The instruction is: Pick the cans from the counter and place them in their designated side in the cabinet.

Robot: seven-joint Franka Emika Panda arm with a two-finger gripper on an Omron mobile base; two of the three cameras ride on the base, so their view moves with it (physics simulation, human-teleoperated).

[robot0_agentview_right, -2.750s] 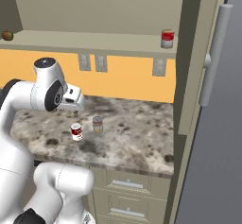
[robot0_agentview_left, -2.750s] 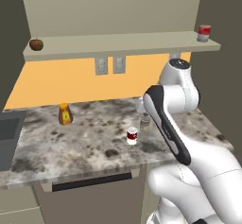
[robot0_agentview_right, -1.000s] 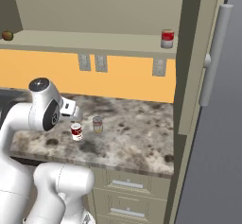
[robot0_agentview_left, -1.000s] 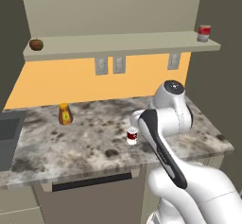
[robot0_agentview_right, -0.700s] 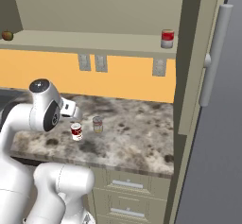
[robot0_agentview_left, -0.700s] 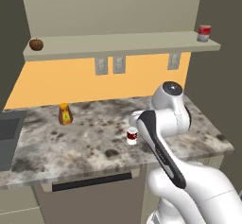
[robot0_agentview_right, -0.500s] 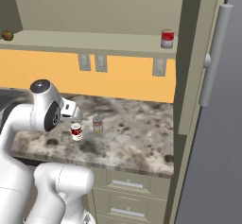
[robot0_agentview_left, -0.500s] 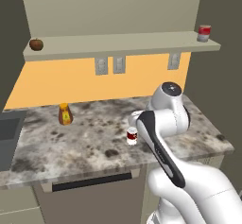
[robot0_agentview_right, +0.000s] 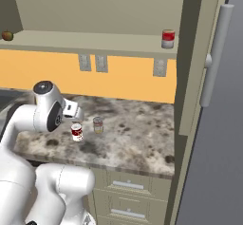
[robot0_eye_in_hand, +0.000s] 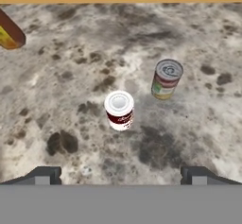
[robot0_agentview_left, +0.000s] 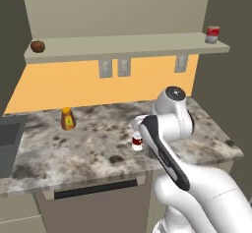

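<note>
Seen from the hand camera: gripper (robot0_eye_in_hand: 120,176) spread wide, nothing between its two dark fingertips (robot0_eye_in_hand: 45,175), poised above the counter (robot0_eye_in_hand: 71,53) without touching anything. Just above the gap, near frame centre, the dark red and white can (robot0_eye_in_hand: 119,110), upright, white lid toward the lens. Up and to the right of it, close beside but apart, the silver-grey can (robot0_eye_in_hand: 166,79) with green-and-orange label, also upright. At the far upper left edge, a sliver of the orange bottle (robot0_eye_in_hand: 9,32) (cropped by the frame). Along the top edge, a strip of orange wall.

From the left base camera: red-and-white can (robot0_agentview_left: 137,141) at frame centre on the speckled stone counter (robot0_agentview_left: 88,143), partly masked by the white arm at lower right; orange bottle (robot0_agentview_left: 67,119) well apart at centre left. Across the upper part, the long beige shelf board of the cabinet (robot0_agentview_left: 123,46), carrying a brown round item (robot0_agentview_left: 38,45) at its left end and a brighter red-and-grey can (robot0_agentview_left: 212,34) at its right end.

From the right base camera: both cans at centre left, red-and-white one (robot0_agentview_right: 76,132) left of the silver-grey one (robot0_agentview_right: 98,125), the arm's wrist hanging just above and left of them. Red-and-grey can (robot0_agentview_right: 167,38) at the shelf's right end, upper centre.
</note>
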